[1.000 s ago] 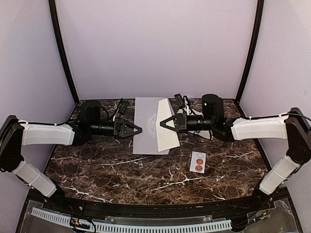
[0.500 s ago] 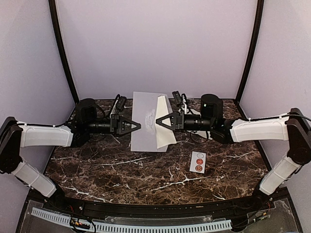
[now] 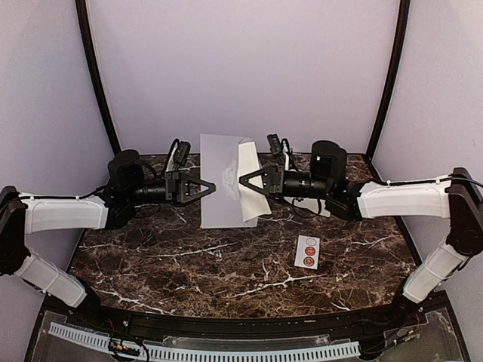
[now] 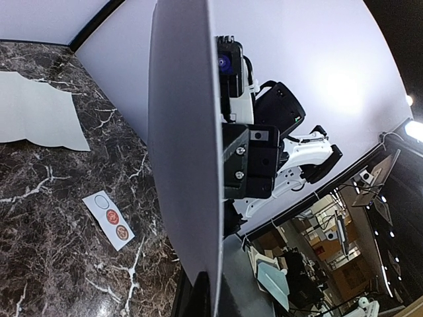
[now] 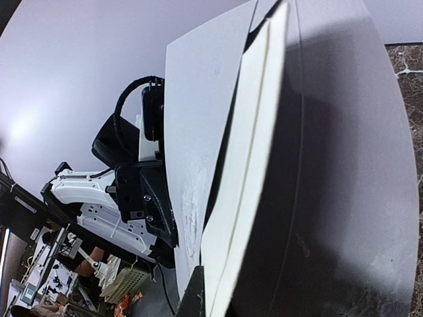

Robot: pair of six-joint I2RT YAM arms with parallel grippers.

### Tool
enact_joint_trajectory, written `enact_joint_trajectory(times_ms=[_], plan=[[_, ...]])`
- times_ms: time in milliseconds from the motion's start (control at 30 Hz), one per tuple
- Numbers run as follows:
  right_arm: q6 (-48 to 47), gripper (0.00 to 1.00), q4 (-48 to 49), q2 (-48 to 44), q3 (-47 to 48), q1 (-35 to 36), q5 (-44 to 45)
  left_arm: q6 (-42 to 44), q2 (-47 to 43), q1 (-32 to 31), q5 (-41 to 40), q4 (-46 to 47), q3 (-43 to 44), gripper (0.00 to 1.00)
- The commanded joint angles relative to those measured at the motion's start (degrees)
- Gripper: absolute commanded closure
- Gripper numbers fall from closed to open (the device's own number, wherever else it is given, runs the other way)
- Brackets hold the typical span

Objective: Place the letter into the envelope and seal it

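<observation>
The grey-lavender envelope (image 3: 220,197) hangs above the marble table (image 3: 226,264), held from both sides. My left gripper (image 3: 212,186) is shut on its left edge; in the left wrist view the envelope (image 4: 182,132) runs edge-on up from my left gripper (image 4: 217,300). The white folded letter (image 3: 253,197) lies against the envelope's right part. My right gripper (image 3: 242,181) is shut on the letter there. In the right wrist view the letter (image 5: 248,165) rises from my right gripper (image 5: 208,300), beside the envelope's face (image 5: 195,119) with its faint emblem.
A small white sticker strip (image 3: 307,250) with two red round seals lies on the marble to the near right, also seen as the strip (image 4: 109,219) from the left wrist. Another white sheet (image 4: 33,112) lies flat on the table in that view.
The left gripper closed on the envelope's left edge. Both arms then raised the envelope and letter a little higher, toward the back wall.
</observation>
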Motion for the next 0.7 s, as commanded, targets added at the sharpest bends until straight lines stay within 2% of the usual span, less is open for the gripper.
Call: enact_joint_trajectory(times_ms=[0,233,367,433,533,667], plan=[[-4.88,0.99,-10.58,-3.12,2.93,-0.13,2.79,3.83,-3.72,-0.21,-0.95,-2.57,1.67,1.00],[-6.61,0.83,-16.94,-5.63,2.94,-0.90,1.18,2.81,-4.49,-0.21,-0.35,-1.18,1.75,1.00],[-6.64,0.78,-18.03,-6.57,2.36,-1.01,0.38,2.58,-4.68,-0.21,-0.39,-0.92,1.81,1.00],[-6.50,0.81,-18.01,-7.06,1.90,-1.07,0.18,2.37,-4.57,-0.21,-0.33,-0.76,1.78,1.00],[-5.73,0.99,-16.87,-7.48,1.30,-1.08,-0.27,2.09,-4.45,-0.21,-0.34,-0.32,1.62,1.00],[-3.57,1.00,-11.53,-7.62,-0.46,-1.08,-0.67,1.04,-4.23,-0.21,0.32,1.64,1.57,1.00]])
